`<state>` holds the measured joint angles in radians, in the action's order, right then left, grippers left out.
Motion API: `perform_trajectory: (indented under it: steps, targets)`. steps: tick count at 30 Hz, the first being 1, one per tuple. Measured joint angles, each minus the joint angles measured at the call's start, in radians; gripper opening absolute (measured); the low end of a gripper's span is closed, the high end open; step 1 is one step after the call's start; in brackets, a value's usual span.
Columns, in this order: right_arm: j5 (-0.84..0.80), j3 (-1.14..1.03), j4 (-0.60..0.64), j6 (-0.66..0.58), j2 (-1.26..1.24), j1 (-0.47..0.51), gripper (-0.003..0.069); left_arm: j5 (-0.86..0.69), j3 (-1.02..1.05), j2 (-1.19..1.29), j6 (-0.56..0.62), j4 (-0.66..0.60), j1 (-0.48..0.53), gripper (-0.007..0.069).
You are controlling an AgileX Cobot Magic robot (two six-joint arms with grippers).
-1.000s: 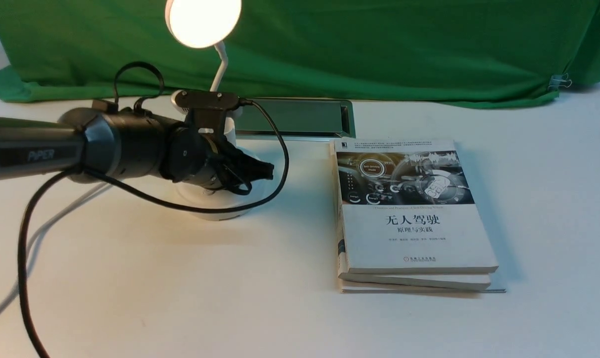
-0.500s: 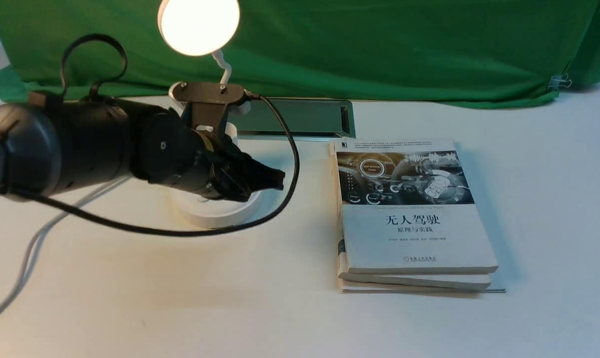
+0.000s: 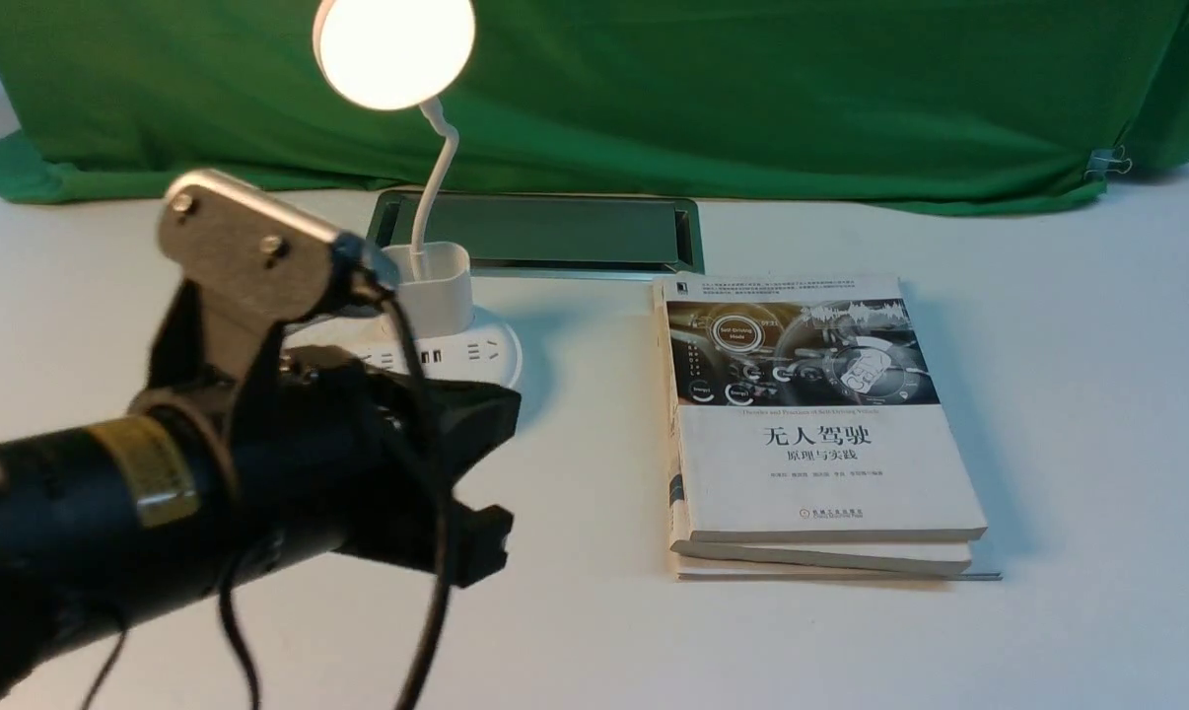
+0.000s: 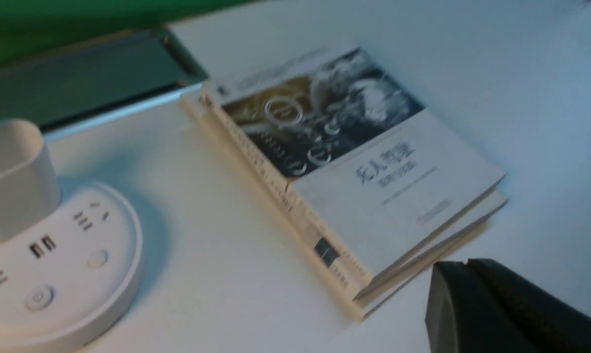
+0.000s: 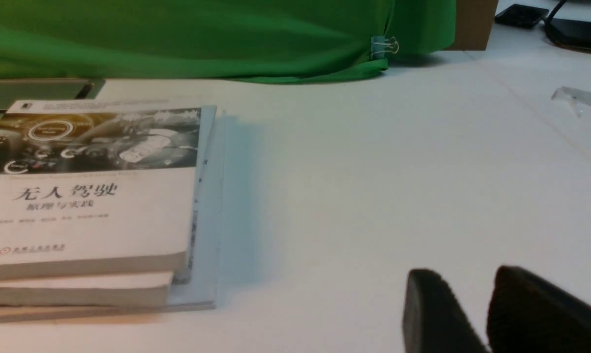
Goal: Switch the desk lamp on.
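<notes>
The desk lamp is lit: its round head [image 3: 394, 49] glows at the back left, above a thin bent neck [image 3: 439, 163], a white cup holder [image 3: 439, 286] and a round base [image 3: 491, 350] with sockets. In the left wrist view the base [image 4: 80, 255] shows two round buttons [image 4: 38, 296]. My left gripper [image 3: 504, 404] [image 4: 467, 267] hangs shut and empty, nearer the camera than the base and not touching it. My right gripper [image 5: 464, 277] is open by a narrow gap over bare table, right of the books; it is outside the front view.
A stack of books [image 3: 821, 434] [image 5: 89, 196] lies right of the lamp. A metal hatch [image 3: 575, 232] is set into the table behind the lamp. Green cloth [image 3: 752, 89] hangs along the back edge. The left arm's black cable [image 3: 427, 592] dangles in front.
My left arm has drawn back from the lamp base toward the camera, uncovering the cup holder and base. The lamp is lit in all three frames.
</notes>
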<state>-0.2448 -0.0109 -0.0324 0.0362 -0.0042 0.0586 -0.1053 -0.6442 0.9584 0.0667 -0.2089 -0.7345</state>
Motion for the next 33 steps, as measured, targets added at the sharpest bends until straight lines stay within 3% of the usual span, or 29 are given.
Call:
perform_trajectory:
  steps: [12,20,23,27,33]
  targets:
    - [0.000,0.000,0.000,0.000,0.000,0.000,0.0241,0.070,0.090,-0.168,0.000,0.007,-0.007,0.0021]
    - [0.001,0.000,0.000,0.001,0.000,0.000,0.0241,0.170,0.095,-0.275,0.037,0.253,-0.007,0.0021]
    - [0.001,0.000,0.000,0.000,0.000,0.000,0.0241,0.208,0.147,-0.426,0.055,0.324,0.002,0.0021]
    - [0.001,0.000,0.000,0.000,0.000,0.000,0.0241,0.227,0.228,-0.584,0.065,0.336,0.068,0.0021]
    - [0.001,0.000,0.000,0.000,0.000,0.000,0.0241,0.434,0.433,-0.791,0.051,0.337,0.317,0.0021]
